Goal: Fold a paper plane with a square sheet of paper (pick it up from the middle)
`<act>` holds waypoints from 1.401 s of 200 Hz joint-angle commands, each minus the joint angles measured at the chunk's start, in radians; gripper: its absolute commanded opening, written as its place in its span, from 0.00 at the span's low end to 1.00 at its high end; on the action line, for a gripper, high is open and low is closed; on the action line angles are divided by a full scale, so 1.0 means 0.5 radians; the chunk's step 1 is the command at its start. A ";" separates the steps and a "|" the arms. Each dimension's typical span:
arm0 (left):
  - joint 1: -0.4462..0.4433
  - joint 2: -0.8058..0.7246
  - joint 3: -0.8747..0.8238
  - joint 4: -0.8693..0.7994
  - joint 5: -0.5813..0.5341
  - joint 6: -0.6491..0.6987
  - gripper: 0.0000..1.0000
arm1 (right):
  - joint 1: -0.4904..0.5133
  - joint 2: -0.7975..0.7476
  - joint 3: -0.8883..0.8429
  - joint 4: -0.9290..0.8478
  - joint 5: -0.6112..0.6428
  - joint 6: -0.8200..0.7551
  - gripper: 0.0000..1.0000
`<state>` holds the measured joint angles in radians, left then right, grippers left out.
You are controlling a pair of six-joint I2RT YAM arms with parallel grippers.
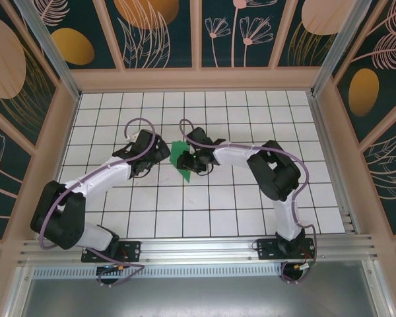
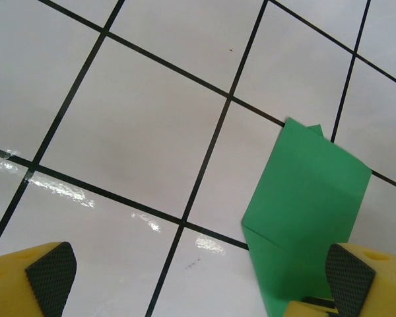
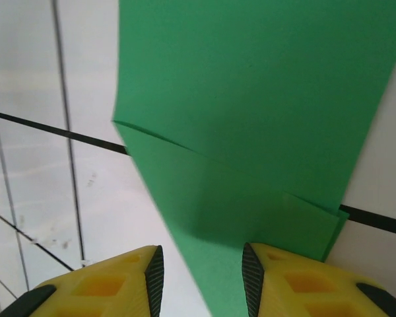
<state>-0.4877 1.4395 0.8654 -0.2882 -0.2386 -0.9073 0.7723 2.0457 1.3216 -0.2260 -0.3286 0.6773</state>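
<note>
The green sheet of paper (image 1: pixel 181 158), folded into a creased wedge, lies flat on the white tiled table between the two arms. In the left wrist view the paper (image 2: pixel 303 211) lies at the right, its lower edge running under my right finger (image 2: pixel 350 277). My left gripper (image 2: pixel 201 284) is wide open just left of the paper (image 1: pixel 160 153), with bare tile between its pads. My right gripper (image 3: pixel 201 277) hovers over the paper (image 3: pixel 264 99) from the right (image 1: pixel 197 158). Its jaws are partly closed but still apart, and the wedge's narrow end lies between them.
The white gridded table (image 1: pixel 204 211) is ringed by a raised wooden rim (image 1: pixel 198 79) and patterned walls. Both arm bases sit on the rail at the near edge (image 1: pixel 198 251). A purple cable loops over each arm.
</note>
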 commanded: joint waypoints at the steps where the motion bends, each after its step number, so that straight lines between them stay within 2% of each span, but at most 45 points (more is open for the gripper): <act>1: 0.015 -0.010 -0.028 0.026 0.024 -0.008 0.98 | -0.028 0.026 0.049 -0.338 -0.017 -0.226 0.40; 45: 0.011 0.009 -0.040 0.055 0.094 0.041 0.99 | -0.162 -0.083 -0.241 -0.576 0.046 -0.729 0.40; 85: 0.014 -0.035 -0.106 0.143 0.203 0.045 0.98 | -0.222 -0.325 -0.385 -0.626 0.268 -0.885 0.40; 112: 0.012 -0.068 -0.139 0.181 0.314 0.025 0.98 | -0.198 -0.472 -0.331 -0.502 0.276 -0.719 0.38; 138: 0.014 -0.161 -0.237 0.280 0.379 -0.012 0.99 | -0.134 -0.568 -0.330 -0.245 0.253 -0.409 0.39; 160: 0.012 -0.225 -0.279 0.291 0.367 -0.014 0.99 | -0.106 -0.479 -0.268 -0.108 0.249 -0.203 0.40; 170: 0.015 -0.244 -0.293 0.289 0.370 -0.008 0.98 | -0.095 -0.410 -0.207 -0.112 0.322 -0.140 0.40; 194: 0.012 -0.279 -0.336 0.276 0.356 0.006 0.99 | -0.097 -0.250 -0.066 -0.124 0.420 -0.094 0.40; 227: 0.012 -0.302 -0.381 0.251 0.336 0.031 0.99 | -0.096 -0.081 0.047 -0.136 0.403 -0.050 0.40; 280: 0.013 -0.315 -0.455 0.354 0.436 0.038 0.98 | -0.059 -0.037 -0.031 -0.267 0.399 -0.106 0.39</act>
<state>-0.4877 1.2984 0.6556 -0.1574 -0.0551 -0.9024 0.7235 2.0228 1.3239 -0.2977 -0.1421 0.6319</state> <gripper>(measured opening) 0.985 0.393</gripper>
